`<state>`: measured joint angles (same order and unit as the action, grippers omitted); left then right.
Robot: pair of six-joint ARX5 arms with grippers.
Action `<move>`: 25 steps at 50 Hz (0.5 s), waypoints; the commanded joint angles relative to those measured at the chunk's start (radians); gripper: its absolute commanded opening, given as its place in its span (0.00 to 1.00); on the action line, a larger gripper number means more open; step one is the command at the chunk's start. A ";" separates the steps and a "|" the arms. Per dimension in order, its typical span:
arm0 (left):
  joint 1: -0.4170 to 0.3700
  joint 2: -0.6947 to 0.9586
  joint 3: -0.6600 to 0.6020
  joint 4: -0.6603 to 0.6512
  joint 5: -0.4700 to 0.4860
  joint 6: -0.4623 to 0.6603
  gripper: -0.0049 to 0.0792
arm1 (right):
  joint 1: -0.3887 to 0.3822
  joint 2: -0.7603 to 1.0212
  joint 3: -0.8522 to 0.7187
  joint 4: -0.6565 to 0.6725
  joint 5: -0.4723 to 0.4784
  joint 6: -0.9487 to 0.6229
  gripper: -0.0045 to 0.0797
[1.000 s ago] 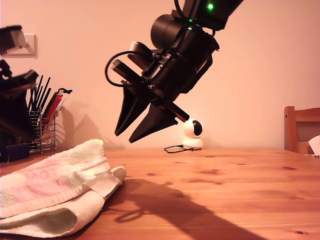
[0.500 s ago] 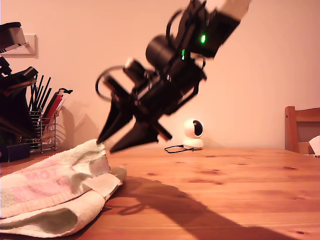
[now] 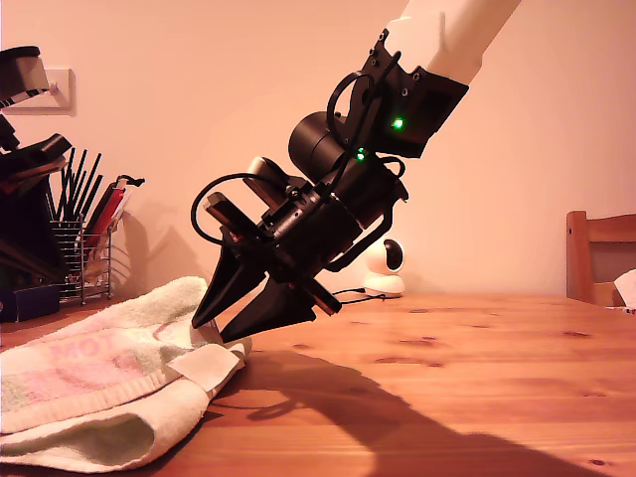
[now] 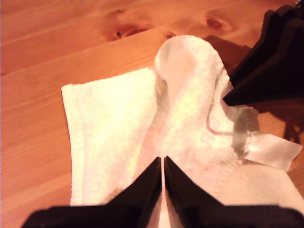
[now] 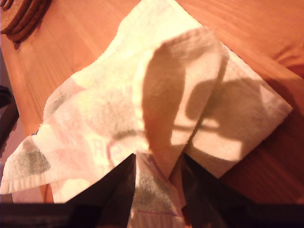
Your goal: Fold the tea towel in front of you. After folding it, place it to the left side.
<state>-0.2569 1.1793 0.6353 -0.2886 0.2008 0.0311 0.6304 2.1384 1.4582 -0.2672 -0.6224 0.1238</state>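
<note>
The folding step is judged to be in hand, not the placing. The tea towel [image 3: 99, 388] lies bunched and partly doubled over on the wooden table [image 3: 447, 378], at the exterior view's lower left, with a raised ridge of cloth seen in the first wrist view [image 4: 190, 95].

My second gripper [image 3: 231, 323] is held tilted down at the towel's edge nearest the exterior view's middle, just above the white label [image 3: 204, 368]. Its fingers are apart, with cloth showing between them in the second wrist view [image 5: 156, 164].

My first gripper [image 4: 163, 166] is seen with its fingers together over the towel. Whether cloth is pinched between them cannot be told, as the tips hide it.

For the next move, a grasp on the edge by the label would be needed, so that the cloth can be drawn over flat.

One container is seen: a wire rack [image 3: 87, 268] at the exterior view's left, in which dark-handled utensils [image 3: 78, 189] stand upright.
</note>
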 commanded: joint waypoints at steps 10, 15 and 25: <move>0.006 -0.046 -0.014 -0.006 0.001 0.002 0.04 | 0.004 0.026 0.010 -0.045 -0.008 -0.048 0.30; 0.006 -0.058 -0.014 -0.007 0.001 0.002 0.04 | 0.010 0.027 0.010 -0.036 -0.008 -0.049 0.30; 0.006 -0.081 -0.014 -0.018 0.001 0.002 0.04 | 0.018 0.032 0.010 -0.036 -0.008 -0.050 0.22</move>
<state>-0.2543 1.1118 0.6353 -0.3077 0.2008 0.0311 0.6338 2.1384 1.4582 -0.3115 -0.6228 0.0788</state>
